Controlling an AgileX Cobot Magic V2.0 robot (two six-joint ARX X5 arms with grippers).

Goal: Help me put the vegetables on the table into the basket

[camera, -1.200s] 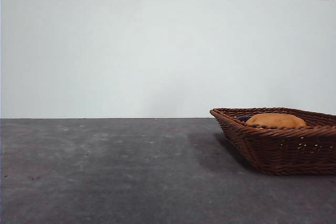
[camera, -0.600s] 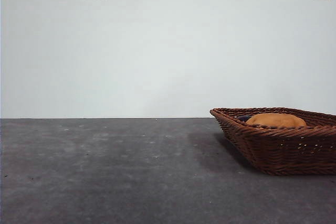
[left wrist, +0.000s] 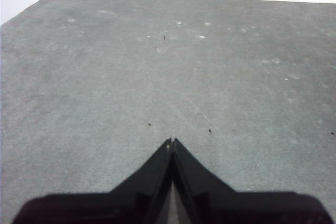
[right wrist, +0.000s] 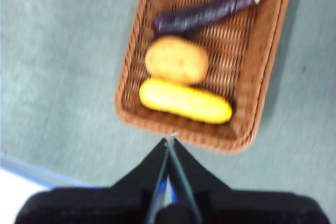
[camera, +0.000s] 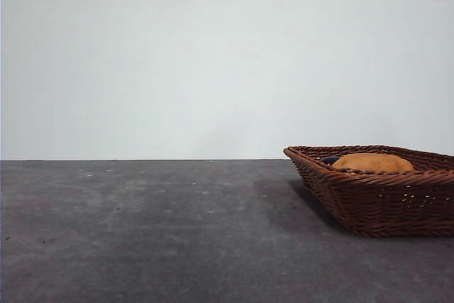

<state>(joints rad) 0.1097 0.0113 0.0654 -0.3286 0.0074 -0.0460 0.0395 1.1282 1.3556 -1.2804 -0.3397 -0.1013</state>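
1. Your basket (camera: pixel 383 196) sits on the tabletop (camera: pixel 156 232) at the right of the front view, partly cut off by the picture's edge.
2. In the right wrist view the basket (right wrist: pixel 262 85) holds three things: an orange-brown potato (right wrist: pixel 176 60), a yellow corn-like piece (right wrist: pixel 185 101) just beside it, and a long purple eggplant (right wrist: pixel 210 11) with a green stem end.
3. From the front you see only the potato's top (camera: pixel 373 162) and a sliver of the eggplant above the braided rim.
4. Your right gripper (right wrist: pixel 171 141) hangs above the tabletop just outside the basket's rim, jaws pressed together and holding nothing.
5. Your left gripper (left wrist: pixel 171 142) is over bare tabletop (left wrist: pixel 157 66), its jaws likewise closed tip to tip and empty.
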